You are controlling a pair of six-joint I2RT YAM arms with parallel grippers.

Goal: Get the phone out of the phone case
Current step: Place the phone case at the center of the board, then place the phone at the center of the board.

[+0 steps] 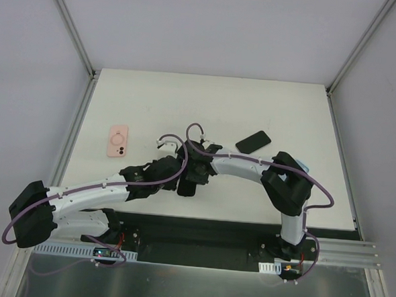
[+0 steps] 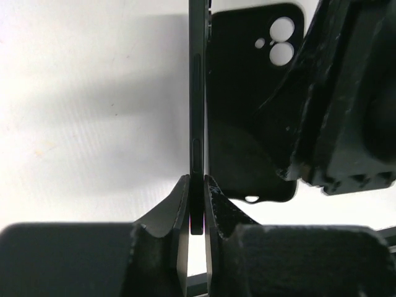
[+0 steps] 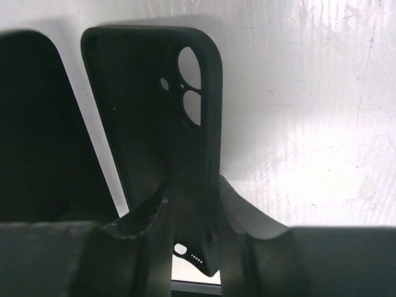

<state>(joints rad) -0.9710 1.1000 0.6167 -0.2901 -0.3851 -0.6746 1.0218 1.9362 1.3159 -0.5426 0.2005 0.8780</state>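
the phone (image 2: 197, 111) is seen edge-on in the left wrist view, a thin black slab with its side buttons showing. it's pinched at its near end by the left gripper (image 2: 197, 189), which is closed right down on it, so no gap is left between the fingers (image 2: 176, 204) and the body. just to the right of it, apart from it by a thin strip of light, the phone case (image 2: 241, 93) is seen with nothing in it. in the right wrist view the white table shows straight through the camera holes (image 3: 190, 65). the case is clamped at its near end by the right gripper (image 3: 192, 198), with the jaws only partly closed because the case sits between them. a dark shape is seen at the left of that view, and it can't be told for sure what it is. from above, both grippers are found bunched together near the middle of the table (image 1: 207, 102), a bit toward the near edge, with phone and case side by side. whether either one touches the table can't be told. further left a pink item (image 1: 118, 141) shaped like a phone, with a ring on it, is lying flat. a black slab (image 1: 253, 141) is lying to the far right of the grippers.
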